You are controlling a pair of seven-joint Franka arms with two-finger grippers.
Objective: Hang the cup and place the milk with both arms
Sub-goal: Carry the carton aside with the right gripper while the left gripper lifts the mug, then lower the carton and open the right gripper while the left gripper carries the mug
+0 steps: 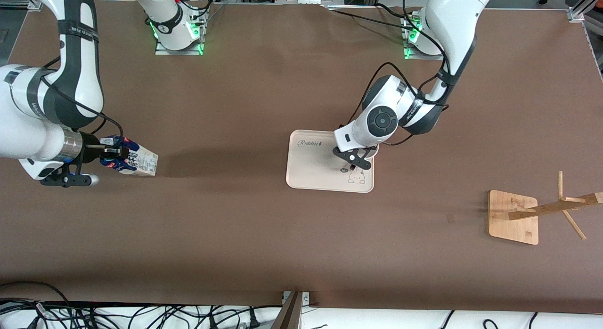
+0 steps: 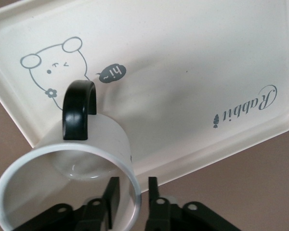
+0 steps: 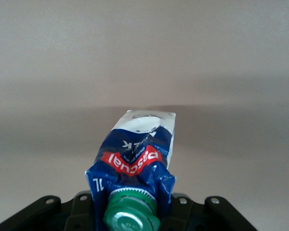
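the small white mug with a thin black loop handle [image 2: 79, 115] stands on the pale beige plastic tray with a printed rabbit [image 1: 306, 168], near the middle of the brown table [image 1: 264, 234], at the tray edge toward the left arm's end. the left gripper [image 2: 132, 197] is low over it, with one finger inside the mug and one outside, so the rim wall sits between them; the jaws look not yet fully pressed on the wall, so i judge it as released. the mug is stiff and light but its glazed wall looks slippery and it can break, so a firm pinch on the rim, away from the handle, seems best, because the handle must stay free for a peg of the wooden mug rack on a square base [image 1: 513, 217], which stands well apart toward the left arm's end. the small carton with dark blue gabled top and green round cap [image 1: 136, 160] is at the right arm's end of the table, tilted, and the right gripper [image 1: 113, 152] is clenched on its top. the carton is soft; its blue top is already creased in the right wrist view, so too much force may crush it.
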